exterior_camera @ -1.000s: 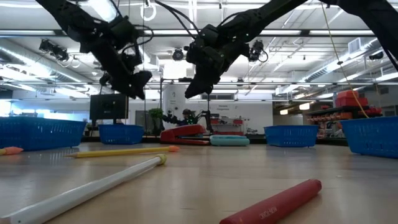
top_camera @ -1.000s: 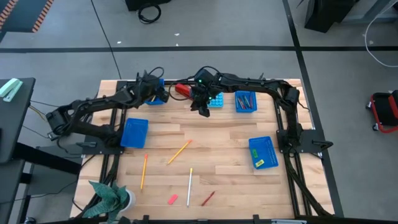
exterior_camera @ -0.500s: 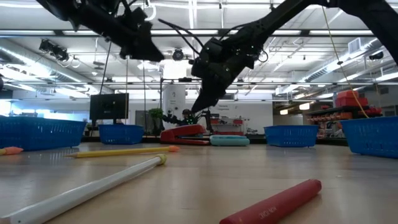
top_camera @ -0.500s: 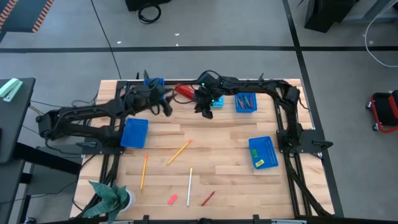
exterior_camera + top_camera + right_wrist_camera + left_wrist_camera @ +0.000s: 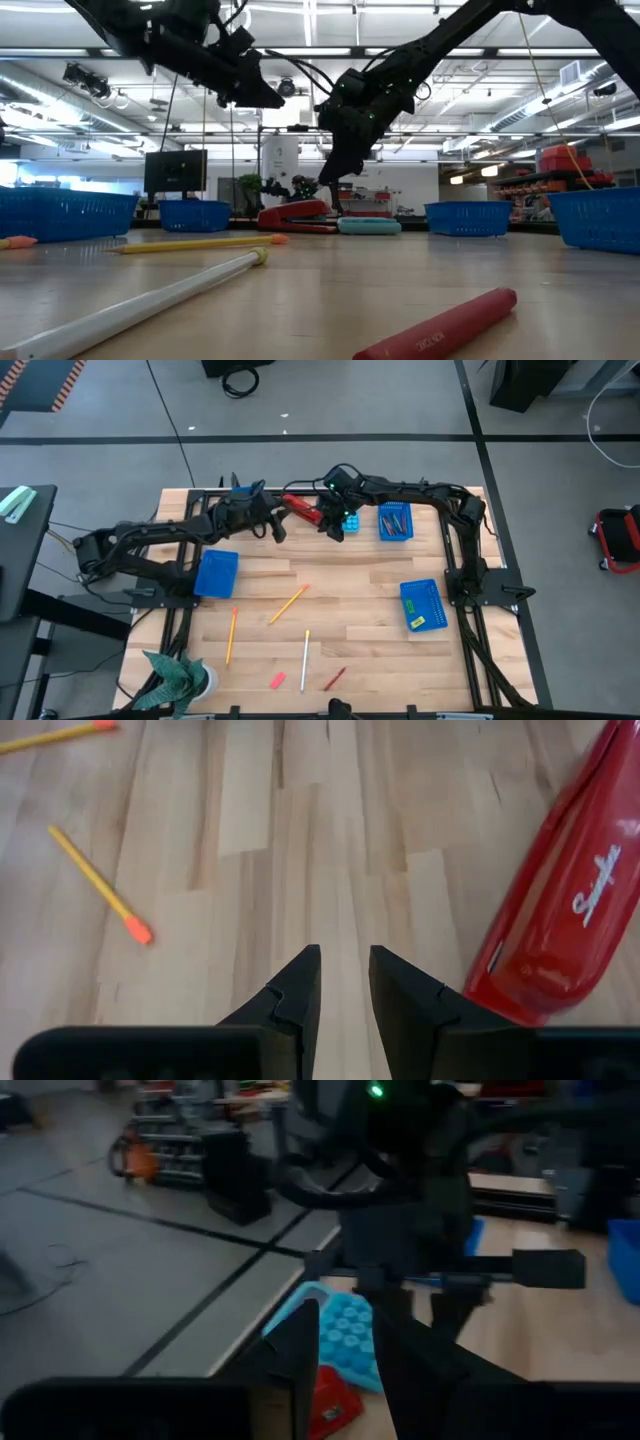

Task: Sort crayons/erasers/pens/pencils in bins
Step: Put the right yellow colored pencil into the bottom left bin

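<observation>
The left gripper (image 5: 276, 530) hangs in the air with its fingers (image 5: 300, 1355) a narrow gap apart and nothing between them; just ahead of it are the light-blue calculator (image 5: 345, 1340) and the red stapler (image 5: 299, 507), and beyond those the right gripper (image 5: 331, 528). That one also carries nothing, its fingers (image 5: 300, 985) parted by a slim gap above bare table (image 5: 350, 575) with the stapler right beside them. So neither arm holds anything, and I judge the step in hand to be a return for the next piece. Well away from both sets of fingers, toward the near edge, lie two orange pencils (image 5: 288, 604), a white pencil (image 5: 305, 646), a red crayon (image 5: 334, 679) and a pink eraser (image 5: 278, 681). One bin (image 5: 216, 573) sits near the left arm, another (image 5: 394, 522) just past the right fingers, another (image 5: 423, 606) farther off with a yellow eraser (image 5: 417, 623) inside. The next move calls for one arm to travel out over a loose piece, open wider, and line its fingers across it before descending.
</observation>
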{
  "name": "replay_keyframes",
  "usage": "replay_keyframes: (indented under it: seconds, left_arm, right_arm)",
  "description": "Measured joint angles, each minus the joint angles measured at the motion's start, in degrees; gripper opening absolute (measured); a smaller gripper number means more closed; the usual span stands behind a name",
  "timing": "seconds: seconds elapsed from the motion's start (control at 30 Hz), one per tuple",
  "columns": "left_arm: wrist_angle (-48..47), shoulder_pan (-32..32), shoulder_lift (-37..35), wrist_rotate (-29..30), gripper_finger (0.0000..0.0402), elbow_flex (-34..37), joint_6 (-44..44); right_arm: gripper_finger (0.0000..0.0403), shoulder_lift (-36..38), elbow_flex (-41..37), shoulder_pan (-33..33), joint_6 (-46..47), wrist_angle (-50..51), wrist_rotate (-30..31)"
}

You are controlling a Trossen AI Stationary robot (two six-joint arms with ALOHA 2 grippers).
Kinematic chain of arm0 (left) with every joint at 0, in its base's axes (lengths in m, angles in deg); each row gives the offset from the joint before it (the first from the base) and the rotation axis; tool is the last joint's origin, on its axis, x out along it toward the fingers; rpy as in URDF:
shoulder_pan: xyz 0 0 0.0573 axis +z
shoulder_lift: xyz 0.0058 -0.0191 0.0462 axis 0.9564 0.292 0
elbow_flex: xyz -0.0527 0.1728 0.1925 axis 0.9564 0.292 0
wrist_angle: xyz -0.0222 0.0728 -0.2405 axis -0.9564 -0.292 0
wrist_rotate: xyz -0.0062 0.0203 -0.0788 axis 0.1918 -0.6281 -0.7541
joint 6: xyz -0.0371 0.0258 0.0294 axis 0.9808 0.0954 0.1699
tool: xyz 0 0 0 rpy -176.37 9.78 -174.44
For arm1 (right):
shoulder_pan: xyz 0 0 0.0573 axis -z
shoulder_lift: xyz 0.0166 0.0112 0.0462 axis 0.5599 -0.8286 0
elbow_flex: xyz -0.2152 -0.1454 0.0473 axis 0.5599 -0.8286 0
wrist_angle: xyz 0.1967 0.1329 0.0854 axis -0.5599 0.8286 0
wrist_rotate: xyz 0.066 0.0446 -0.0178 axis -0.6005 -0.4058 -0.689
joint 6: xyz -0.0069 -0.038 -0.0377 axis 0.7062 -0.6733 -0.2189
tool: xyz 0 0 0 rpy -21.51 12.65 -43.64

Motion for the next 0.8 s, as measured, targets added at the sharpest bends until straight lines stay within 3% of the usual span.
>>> replay_keyframes:
  seconds: [0.17,0.33,0.4,0.6,0.8]
  left_arm:
    - [-2.7,2.0,2.1,-7.8,0.009,0.0,4.2]
    - [-7.3,0.8,5.3,-14.5,0.0077,0.1,6.7]
    - [-6.7,-0.2,5.9,-15.0,0.0075,0.1,5.6]
    - [5.1,-2.0,8.0,-14.9,0.0074,-0.1,3.7]
    - [6.7,-3.6,14.2,-15.1,0.0076,0.0,2.5]
  right_arm:
    - [0.0095,2.5,0.0,-0.8,0.6,2.7,1.2]
    - [0.0095,6.9,0.0,0.3,1.3,6.6,10.8]
    - [0.0095,9.0,0.0,1.3,3.1,6.9,13.3]
    - [0.0095,14.2,0.0,1.4,9.0,9.3,13.3]
    - [0.0095,17.5,-4.7,-1.8,10.6,15.2,15.1]
